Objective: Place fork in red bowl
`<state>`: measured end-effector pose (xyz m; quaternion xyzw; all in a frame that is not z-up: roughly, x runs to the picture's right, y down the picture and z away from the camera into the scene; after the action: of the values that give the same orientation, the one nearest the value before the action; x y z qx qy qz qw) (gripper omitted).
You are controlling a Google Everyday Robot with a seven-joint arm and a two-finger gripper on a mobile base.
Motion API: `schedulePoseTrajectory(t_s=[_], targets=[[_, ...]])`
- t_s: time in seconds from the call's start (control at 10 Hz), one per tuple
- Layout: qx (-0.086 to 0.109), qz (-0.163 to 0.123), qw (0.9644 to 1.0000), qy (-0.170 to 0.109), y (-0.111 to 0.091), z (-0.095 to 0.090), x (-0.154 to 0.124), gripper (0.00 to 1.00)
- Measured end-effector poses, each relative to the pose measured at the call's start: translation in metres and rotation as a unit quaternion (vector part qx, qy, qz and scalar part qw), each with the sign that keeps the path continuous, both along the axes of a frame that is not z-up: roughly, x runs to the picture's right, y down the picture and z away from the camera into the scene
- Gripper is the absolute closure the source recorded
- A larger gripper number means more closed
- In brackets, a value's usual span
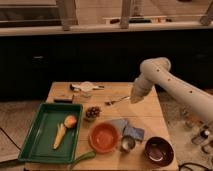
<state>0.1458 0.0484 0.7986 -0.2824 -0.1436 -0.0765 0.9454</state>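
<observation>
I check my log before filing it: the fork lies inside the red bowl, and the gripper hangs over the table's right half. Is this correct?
Not quite. The fork lies on the table, behind the red bowl, not inside it; the bowl looks empty. The gripper does hang over the table's right half, close to the fork. The camera view shows this.

Wooden table (150, 116) on pale speckled floor (20, 116); dark cabinet fronts (75, 57) behind (light ledge (50, 30) above), dim warm light.
</observation>
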Motion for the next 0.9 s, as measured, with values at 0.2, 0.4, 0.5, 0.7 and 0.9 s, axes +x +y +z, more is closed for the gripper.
schedulePoseTrajectory(t_s=[0.2,0.4,0.5,0.7,0.9], targets=[[0.005,-0.014,0.9999,-0.007,-0.011,0.006,-0.015,0.2],[0.01,-0.035,0.9993,-0.011,-0.015,0.016,-0.035,0.2],[0.014,-0.041,0.999,-0.009,-0.016,0.021,-0.041,0.2],[0.022,-0.052,0.9984,0.002,-0.011,0.039,-0.047,0.2],[0.025,-0.055,0.9981,0.008,-0.001,0.06,-0.048,0.2]])
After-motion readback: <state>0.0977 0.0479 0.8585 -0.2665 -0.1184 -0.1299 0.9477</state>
